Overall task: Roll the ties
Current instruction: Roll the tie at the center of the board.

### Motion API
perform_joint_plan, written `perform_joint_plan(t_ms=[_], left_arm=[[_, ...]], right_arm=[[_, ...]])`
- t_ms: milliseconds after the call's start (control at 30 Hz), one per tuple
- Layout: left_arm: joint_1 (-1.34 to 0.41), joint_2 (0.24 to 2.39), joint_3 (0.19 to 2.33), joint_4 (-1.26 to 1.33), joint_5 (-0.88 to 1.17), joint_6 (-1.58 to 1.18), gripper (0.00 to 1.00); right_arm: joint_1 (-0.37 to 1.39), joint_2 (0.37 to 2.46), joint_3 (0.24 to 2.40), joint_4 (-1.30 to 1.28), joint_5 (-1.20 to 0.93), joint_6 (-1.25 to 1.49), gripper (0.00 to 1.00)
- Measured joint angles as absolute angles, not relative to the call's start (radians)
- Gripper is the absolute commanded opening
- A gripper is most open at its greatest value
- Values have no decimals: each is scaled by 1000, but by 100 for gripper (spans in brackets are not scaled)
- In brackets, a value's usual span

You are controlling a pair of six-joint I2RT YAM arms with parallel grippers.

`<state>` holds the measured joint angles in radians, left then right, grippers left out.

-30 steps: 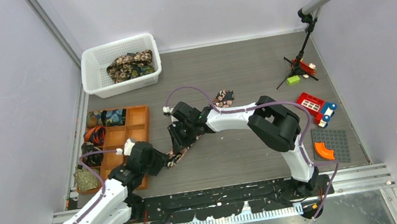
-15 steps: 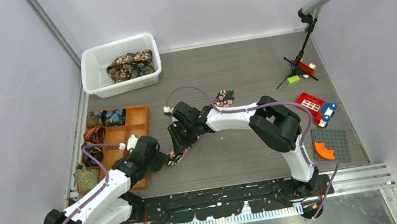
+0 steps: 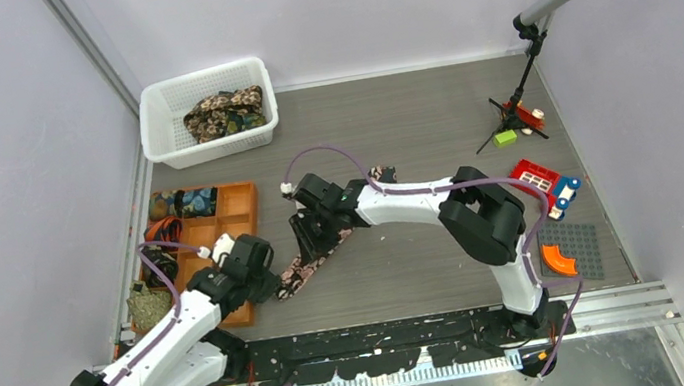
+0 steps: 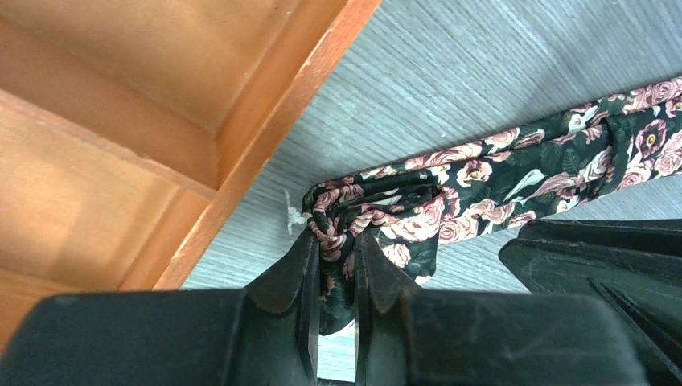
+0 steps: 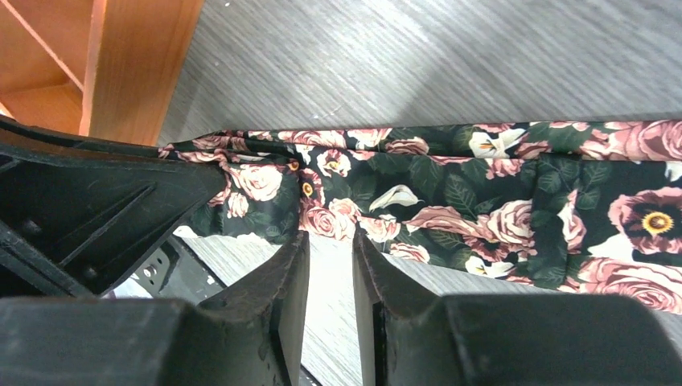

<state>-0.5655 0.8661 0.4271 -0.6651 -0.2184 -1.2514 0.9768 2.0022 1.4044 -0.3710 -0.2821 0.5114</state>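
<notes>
Black floral tie [image 3: 301,273] lies on the tabletop [image 3: 411,279] beside the orange tray [image 4: 265,137], its folded end pinched in your left end effector [image 4: 334,241], the right end effector [image 5: 326,241] narrowly parted at its edge, grip unclear; tug unevenly and that loose fold may unravel.

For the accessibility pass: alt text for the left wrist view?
The left claw pinches the folded end of a black floral tie, which stretches away to the right across the grey table. The corner of an orange tray fills the upper left.
</notes>
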Motion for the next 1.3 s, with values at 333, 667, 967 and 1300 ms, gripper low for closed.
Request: perform_joint_plan(t_ms=[333,667,967,1300], left_arm=[[-566,844,446,-757,-229,-1245,0],[-566,844,469,-793,-229,-1242,0],[-566,844,498,-820,-231,-1229,0],[-566,859,550,-835,-224,-1222,0]], right_arm=[[1037,2004,1438,-352,-292,546,27],[1062,2076,1449,-310,-305,575,25],[1067,2097,1449,-291,-312,594,24],[1069,2097,1449,-282,-312,601,24]])
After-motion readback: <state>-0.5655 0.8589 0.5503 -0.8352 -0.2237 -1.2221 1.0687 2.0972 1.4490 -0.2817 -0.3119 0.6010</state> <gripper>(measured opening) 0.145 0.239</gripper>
